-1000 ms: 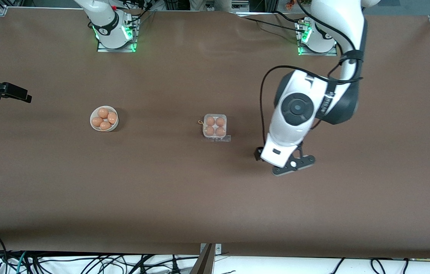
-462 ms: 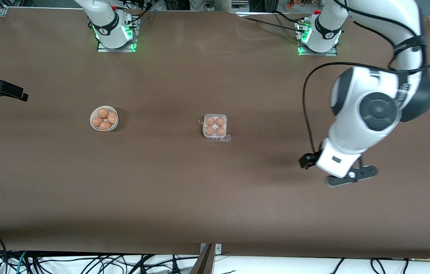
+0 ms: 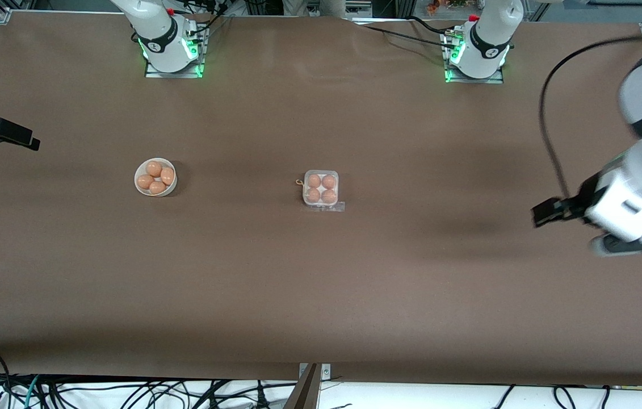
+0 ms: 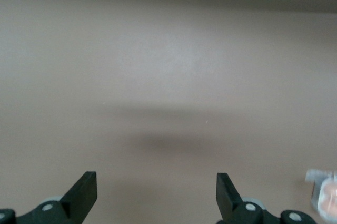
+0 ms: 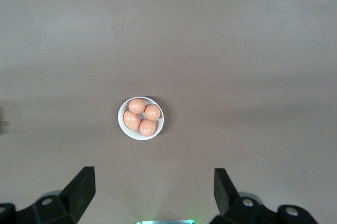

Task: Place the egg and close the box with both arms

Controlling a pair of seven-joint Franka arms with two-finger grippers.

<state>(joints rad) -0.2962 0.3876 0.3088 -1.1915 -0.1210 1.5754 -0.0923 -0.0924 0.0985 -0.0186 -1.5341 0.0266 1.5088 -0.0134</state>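
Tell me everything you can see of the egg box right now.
The box is a small square clear-plastic carton with a pale base, sitting flat on the brown table near its middle. All four round cells hold orange-brown eggs. A clear flap juts out at its edge nearest the front camera. No gripper touches it.

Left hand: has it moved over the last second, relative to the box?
Yes. The left hand has swung away from the box toward the left arm's end of the table, fingers open and empty. The box has stayed put.
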